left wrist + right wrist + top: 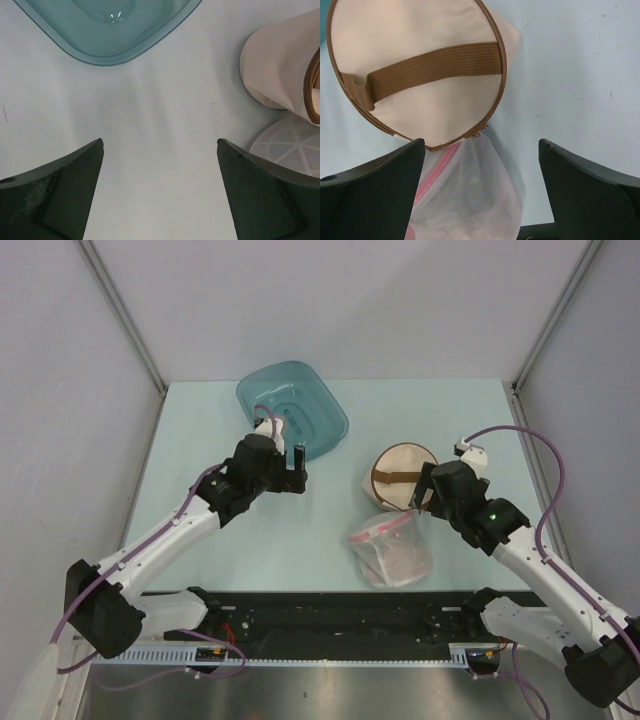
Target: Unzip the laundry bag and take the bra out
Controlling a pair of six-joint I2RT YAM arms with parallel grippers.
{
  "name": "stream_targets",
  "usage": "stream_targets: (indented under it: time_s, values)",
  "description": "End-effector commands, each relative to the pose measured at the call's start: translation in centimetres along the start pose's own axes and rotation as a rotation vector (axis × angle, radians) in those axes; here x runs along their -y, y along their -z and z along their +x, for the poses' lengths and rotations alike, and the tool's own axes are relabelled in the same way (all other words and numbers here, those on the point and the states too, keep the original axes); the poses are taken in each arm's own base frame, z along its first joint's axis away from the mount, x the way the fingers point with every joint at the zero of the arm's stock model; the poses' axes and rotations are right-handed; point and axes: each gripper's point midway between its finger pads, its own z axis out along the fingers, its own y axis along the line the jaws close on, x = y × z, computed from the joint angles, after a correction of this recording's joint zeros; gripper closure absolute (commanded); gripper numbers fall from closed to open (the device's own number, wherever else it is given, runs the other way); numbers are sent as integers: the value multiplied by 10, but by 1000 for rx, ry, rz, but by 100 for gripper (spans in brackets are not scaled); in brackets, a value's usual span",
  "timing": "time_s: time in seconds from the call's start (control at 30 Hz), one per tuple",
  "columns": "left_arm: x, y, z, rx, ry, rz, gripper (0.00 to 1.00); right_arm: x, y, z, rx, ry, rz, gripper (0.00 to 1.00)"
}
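Note:
The laundry bag, a round beige dome with a brown strap, lies right of the table's centre, closed. It fills the upper left of the right wrist view, and its edge shows in the left wrist view. My right gripper is open just right of it and holds nothing; in its own view the bag's near rim lies between the fingers. My left gripper is open and empty over bare table, left of the bag. The bra does not show.
A clear bag with a pink zip strip lies against the laundry bag's near side, also in the right wrist view. A teal tub stands at the back, just beyond my left gripper. Grey walls close in the table.

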Motion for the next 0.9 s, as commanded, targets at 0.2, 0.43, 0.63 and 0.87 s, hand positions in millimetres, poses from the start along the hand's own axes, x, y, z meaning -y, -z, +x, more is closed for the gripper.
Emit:
stream_targets:
  time_s: [0.2,0.43,0.63,0.87]
  values:
    - [4,-2,-11,10,9,-12,0,-27,6,-14,34,40,-131,0]
    - [5,-4,-7,-2,7,-5,0,-26,5,-13,34,101,-132,0]
    - [9,-9,3,-19,24,15,0,-11,-7,-26,55,136,-87,0]
    - [16,-17,14,-46,25,19,0,6,-52,-37,-4,100,-90,0]
